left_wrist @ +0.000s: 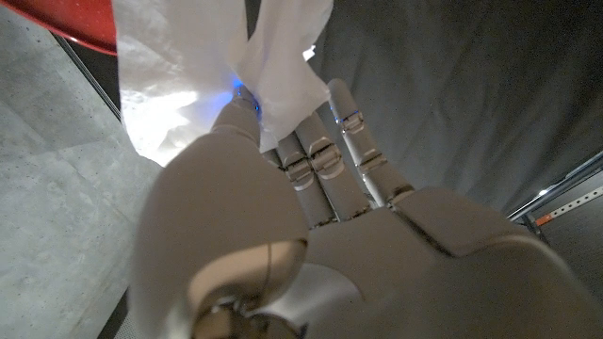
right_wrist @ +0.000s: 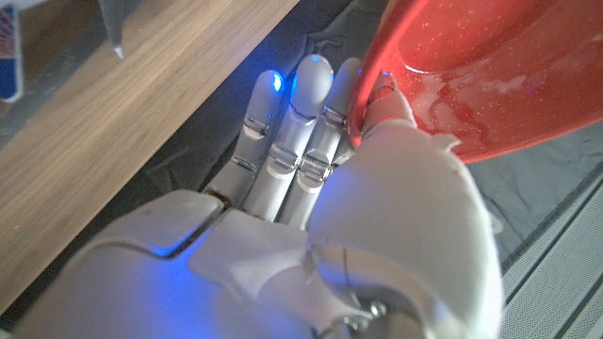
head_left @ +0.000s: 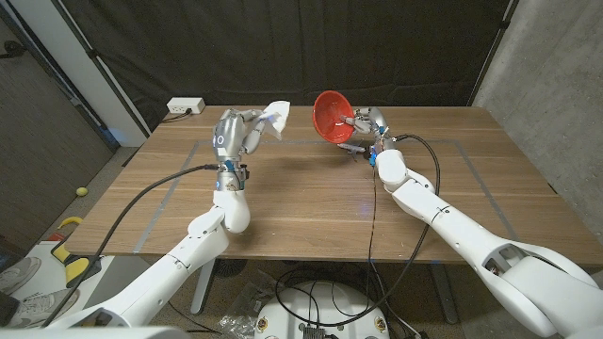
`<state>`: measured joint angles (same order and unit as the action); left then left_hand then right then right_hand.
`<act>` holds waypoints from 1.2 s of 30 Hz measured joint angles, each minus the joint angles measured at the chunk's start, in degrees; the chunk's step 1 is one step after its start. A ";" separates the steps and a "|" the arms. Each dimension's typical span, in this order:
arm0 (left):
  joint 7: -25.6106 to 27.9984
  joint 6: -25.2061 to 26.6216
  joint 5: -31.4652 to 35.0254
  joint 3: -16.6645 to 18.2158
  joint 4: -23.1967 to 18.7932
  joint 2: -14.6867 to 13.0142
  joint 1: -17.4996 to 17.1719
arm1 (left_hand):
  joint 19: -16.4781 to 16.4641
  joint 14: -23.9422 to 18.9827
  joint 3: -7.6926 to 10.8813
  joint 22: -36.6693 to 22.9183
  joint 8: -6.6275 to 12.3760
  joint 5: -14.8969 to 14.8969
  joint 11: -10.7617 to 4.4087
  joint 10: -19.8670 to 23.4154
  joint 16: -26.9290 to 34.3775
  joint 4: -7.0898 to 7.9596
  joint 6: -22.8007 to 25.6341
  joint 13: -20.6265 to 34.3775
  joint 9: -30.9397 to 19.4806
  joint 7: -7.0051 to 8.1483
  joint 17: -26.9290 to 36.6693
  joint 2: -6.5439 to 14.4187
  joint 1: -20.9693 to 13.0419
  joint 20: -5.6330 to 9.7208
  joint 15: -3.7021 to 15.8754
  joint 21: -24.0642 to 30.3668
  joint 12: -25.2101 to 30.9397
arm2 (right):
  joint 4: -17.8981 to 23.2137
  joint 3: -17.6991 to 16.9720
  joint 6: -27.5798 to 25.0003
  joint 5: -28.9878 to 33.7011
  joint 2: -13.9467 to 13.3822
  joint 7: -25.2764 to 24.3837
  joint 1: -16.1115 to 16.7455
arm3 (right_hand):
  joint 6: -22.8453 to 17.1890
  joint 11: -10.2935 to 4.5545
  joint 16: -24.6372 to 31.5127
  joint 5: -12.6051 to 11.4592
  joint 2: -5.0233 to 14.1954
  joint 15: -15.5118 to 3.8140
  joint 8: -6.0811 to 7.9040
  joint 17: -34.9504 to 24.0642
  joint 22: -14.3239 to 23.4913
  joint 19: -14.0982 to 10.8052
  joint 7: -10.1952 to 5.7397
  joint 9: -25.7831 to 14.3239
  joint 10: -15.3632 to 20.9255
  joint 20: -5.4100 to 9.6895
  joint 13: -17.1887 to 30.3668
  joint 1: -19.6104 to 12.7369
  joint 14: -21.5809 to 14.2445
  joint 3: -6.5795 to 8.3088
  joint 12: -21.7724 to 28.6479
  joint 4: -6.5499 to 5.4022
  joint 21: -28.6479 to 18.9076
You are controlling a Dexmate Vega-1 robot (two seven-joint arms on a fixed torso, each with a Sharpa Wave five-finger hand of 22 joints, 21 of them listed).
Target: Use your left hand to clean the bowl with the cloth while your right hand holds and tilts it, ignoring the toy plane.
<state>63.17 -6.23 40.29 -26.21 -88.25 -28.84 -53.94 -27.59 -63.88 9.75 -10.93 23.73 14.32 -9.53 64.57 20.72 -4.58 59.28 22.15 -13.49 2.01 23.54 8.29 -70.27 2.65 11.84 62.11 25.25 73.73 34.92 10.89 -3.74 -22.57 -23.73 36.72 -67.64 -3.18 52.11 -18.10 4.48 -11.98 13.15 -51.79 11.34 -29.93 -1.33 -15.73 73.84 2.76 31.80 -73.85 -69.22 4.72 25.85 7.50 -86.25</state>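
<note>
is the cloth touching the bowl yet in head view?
No: the white cloth held up in the left hand is clearly apart from the red bowl that the right hand tilts.

Lab, black backdrop curtain [head_left: 283,47], concrete wall [head_left: 556,56], wooden table [head_left: 311,207]

wooden table [head_left: 311,202] w/ grey tape outline [head_left: 188,165]; white power strip [head_left: 185,106] far-left corner; black curtain [head_left: 283,47] behind; yellow ball [head_left: 83,190] on floor, left.

Cloth [head_left: 276,117] left of bowl [head_left: 333,115], both above table [head_left: 311,202].
</note>
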 measured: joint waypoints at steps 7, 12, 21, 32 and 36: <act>-3.04 -3.75 -6.26 -0.86 1.97 0.08 2.11 | 1.38 0.80 0.00 0.25 -0.27 0.33 0.00 0.00 -1.10 0.00 0.54 0.70 0.84 0.53 0.26 -0.59 0.18 -0.10 -0.09 0.00 0.05 | 0.68 0.47 2.04 0.05 -0.66 3.15 -0.24 | 0.01 -0.01 0.00 0.04 0.22 0.02 -0.01 0.07 0.00 0.00 0.01 -0.11 -0.01 0.00 0.19 -0.22 0.02 -0.17 -0.23 -0.17 0.00; -6.35 -6.20 -10.76 -1.40 2.78 -0.18 3.27 | 2.45 1.70 -0.17 0.28 -0.79 0.74 -0.10 0.12 -1.68 0.17 1.98 1.00 1.53 0.54 0.52 -1.36 -0.13 0.01 -0.78 -0.27 0.06 | 1.03 1.11 2.28 0.83 -0.74 4.49 -0.61 | 0.01 -0.02 0.00 0.04 0.22 0.03 -0.01 0.20 -0.01 0.00 0.01 -0.11 -0.01 0.00 0.23 -0.23 0.04 -0.25 -0.44 -0.25 0.00; -16.28 -10.46 -20.87 -1.71 2.87 -1.30 4.55 | 3.07 2.10 -0.41 0.55 -1.38 1.47 -0.10 1.18 -2.11 0.40 3.09 0.70 2.22 0.82 1.01 -1.89 0.41 0.01 -0.99 -0.89 0.08 | 1.49 2.26 1.63 2.57 -0.36 5.50 -1.19 | 0.10 -0.05 -0.21 0.21 0.15 0.15 -0.12 0.33 -0.16 -0.01 0.10 -0.13 -0.04 0.00 0.38 -0.75 0.16 -0.63 -0.45 -0.01 0.00; -29.21 -13.22 -31.55 -0.80 1.34 -2.98 5.05 | 4.09 3.44 -0.65 0.55 -1.95 2.48 -0.51 1.33 -2.79 0.64 4.00 0.68 2.70 1.55 1.32 -2.63 0.56 -0.20 -1.70 -1.56 -0.47 | 2.70 3.46 -1.64 5.44 -0.07 4.81 -1.49 | 0.11 0.17 -0.21 0.26 0.42 0.17 -0.34 0.36 -0.16 -0.01 0.11 -0.19 0.18 0.00 0.47 -1.17 0.18 -0.87 -0.90 -0.25 0.00; -32.17 -13.86 -34.02 -0.47 1.15 -3.13 5.06 | 4.40 3.65 -0.65 0.55 -2.11 2.48 -0.51 1.33 -3.01 0.64 4.00 0.68 2.72 1.54 1.32 -2.63 0.56 0.11 -1.71 -1.56 -0.68 | 3.14 3.80 -2.54 6.13 0.03 4.65 -1.55 | 0.11 0.20 -0.21 0.26 0.43 0.17 -0.34 0.45 -0.16 -0.01 0.11 -0.19 0.21 0.00 0.31 -1.17 0.18 -0.87 -0.90 -0.25 0.00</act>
<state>31.00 -20.09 6.27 -26.67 -87.10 -31.97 -48.88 -23.19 -60.23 9.10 -10.38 21.62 16.80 -10.04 65.90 17.71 -3.94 63.28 22.83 -10.77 3.55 24.86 5.65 -69.71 2.76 10.13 60.55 24.56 76.87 38.72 8.35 2.39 -22.54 -19.08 35.17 -67.53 -2.99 51.90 -17.84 4.90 -11.81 12.81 -51.34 11.18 -29.94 -1.22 -15.91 74.05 2.76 32.11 -75.03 -69.04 3.86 24.95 7.26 -86.25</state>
